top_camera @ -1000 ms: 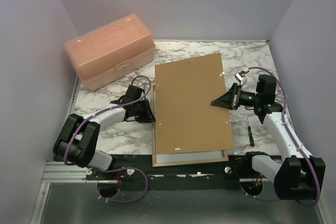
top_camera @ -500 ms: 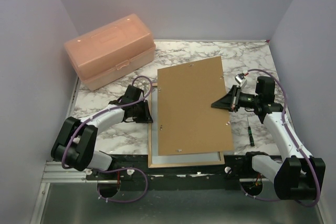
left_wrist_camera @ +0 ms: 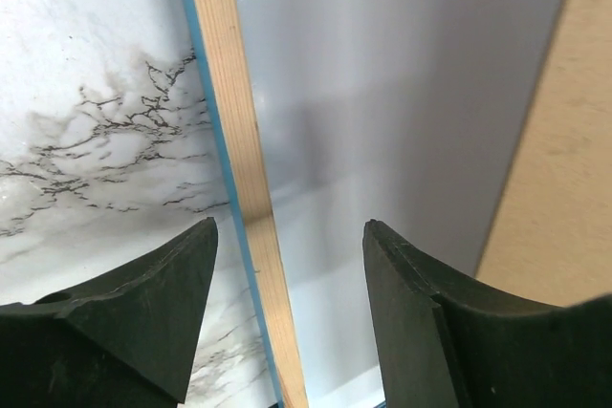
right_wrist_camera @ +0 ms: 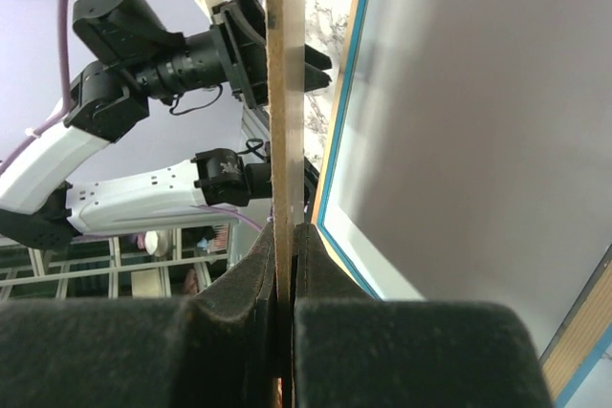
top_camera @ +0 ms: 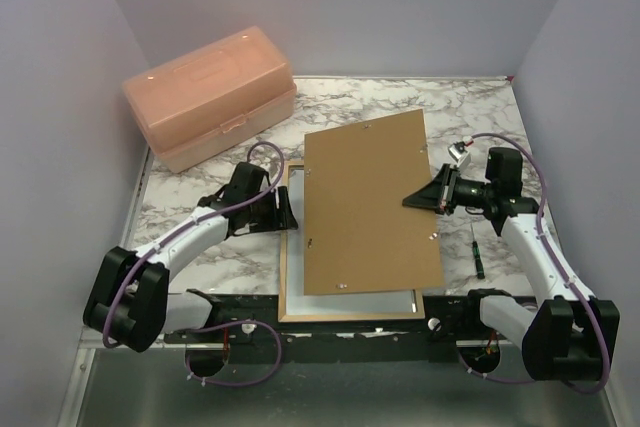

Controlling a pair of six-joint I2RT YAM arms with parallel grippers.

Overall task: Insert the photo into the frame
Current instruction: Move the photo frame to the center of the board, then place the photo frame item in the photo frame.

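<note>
The frame (top_camera: 285, 267) lies flat on the marble table, wood face up, a blue edge showing along its left rail (left_wrist_camera: 234, 140). Inside it lies a plain white sheet (top_camera: 352, 302), seemingly the photo face down (left_wrist_camera: 382, 93); no print shows. A brown backing board (top_camera: 370, 207) hangs tilted over both, covering most of them. My right gripper (top_camera: 412, 197) is shut on the board's right edge (right_wrist_camera: 285, 64), the pads (right_wrist_camera: 253, 265) pinching it. My left gripper (top_camera: 285, 215) stands open over the frame's left rail (left_wrist_camera: 289, 236), touching nothing.
A pink plastic toolbox (top_camera: 210, 97) stands at the back left. A small green-handled screwdriver (top_camera: 478, 255) lies by the right arm. Purple walls close in on the left, back and right.
My left gripper has opened and let go of the frame's left rail. The frame has slid left and nearer, so its left rail shows from under the board. The right gripper keeps its hold.
</note>
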